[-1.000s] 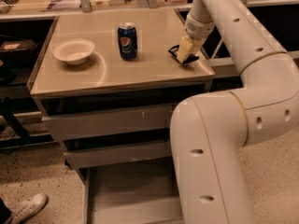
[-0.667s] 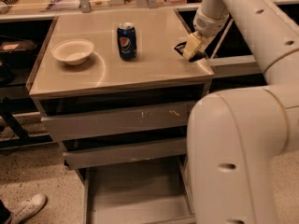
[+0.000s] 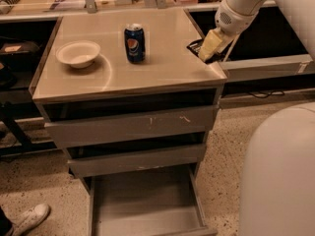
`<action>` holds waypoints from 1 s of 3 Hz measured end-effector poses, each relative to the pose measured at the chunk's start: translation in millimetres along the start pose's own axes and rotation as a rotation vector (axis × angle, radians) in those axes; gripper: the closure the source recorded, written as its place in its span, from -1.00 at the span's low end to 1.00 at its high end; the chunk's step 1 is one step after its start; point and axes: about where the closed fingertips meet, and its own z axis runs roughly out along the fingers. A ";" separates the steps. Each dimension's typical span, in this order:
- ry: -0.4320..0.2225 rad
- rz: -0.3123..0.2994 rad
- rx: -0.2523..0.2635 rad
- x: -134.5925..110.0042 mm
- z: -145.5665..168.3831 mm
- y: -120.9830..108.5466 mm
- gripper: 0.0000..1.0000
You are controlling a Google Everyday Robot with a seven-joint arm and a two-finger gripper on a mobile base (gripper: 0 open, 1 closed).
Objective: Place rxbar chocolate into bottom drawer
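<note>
The pale two-finger gripper [image 3: 208,47] hangs at the 3 o'clock edge of the grey metal bench [image 3: 113,77]. Its jaws look pinched shut on the flat, dark-wrapped rxbar chocolate [image 3: 195,45], whose free end juts toward 9 o'clock. The open grey bottom drawer [image 3: 147,200] lies well apart at 7 o'clock, so the carry likely heads that way. Since a second ago the bar has risen slightly and the white arm [image 3: 275,171] has swung toward 3 o'clock, uncovering the drawers.
</note>
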 end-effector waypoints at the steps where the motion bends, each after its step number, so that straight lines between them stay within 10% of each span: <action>1: -0.016 0.056 -0.006 17.4 -15.9 10.9 1.00; 3: 0.124 0.084 -0.119 77.2 24.9 68.0 1.00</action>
